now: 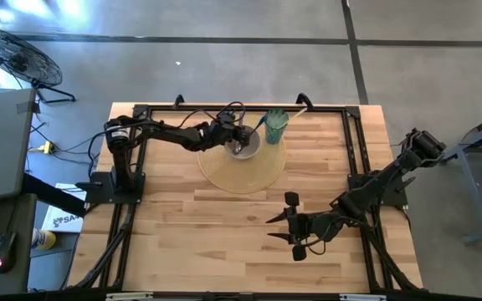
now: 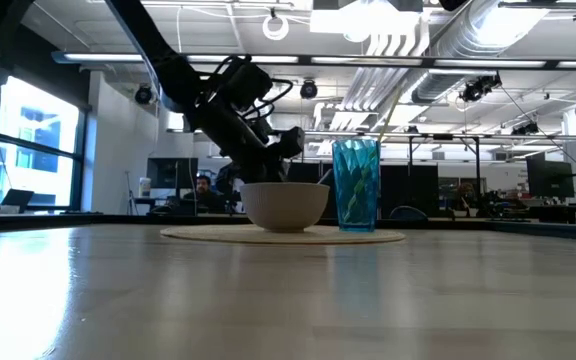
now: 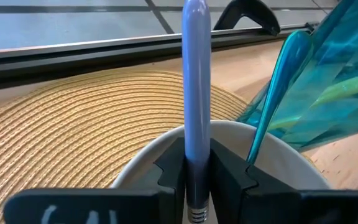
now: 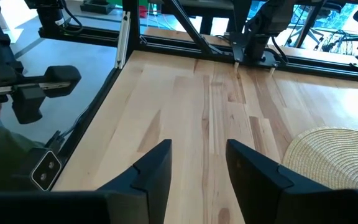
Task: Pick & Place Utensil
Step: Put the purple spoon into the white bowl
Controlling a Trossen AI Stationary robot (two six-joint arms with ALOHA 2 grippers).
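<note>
Pointing away from wrist: gripped utensil [image 3: 196,93].

A round woven straw placemat [image 1: 239,171] is lying toward twelve o'clock on the pale wooden table [image 1: 191,226]. A white ceramic bowl [image 1: 246,140] is sitting on the mat's far part, with a blue ribbed plastic tumbler [image 1: 275,125] standing just beside it at three o'clock. A pale lilac plastic utensil handle [image 3: 196,81] is rising over the bowl.

Utensil [image 3: 197,93] head: hidden below my left gripper [image 3: 197,180], type unreadable.
Bowl [image 3: 278,155] interior: blocked by my fingers.
Cup [image 3: 334,81]: cut off at frame edge.
Cup contents: blurred through teal wall.
</note>
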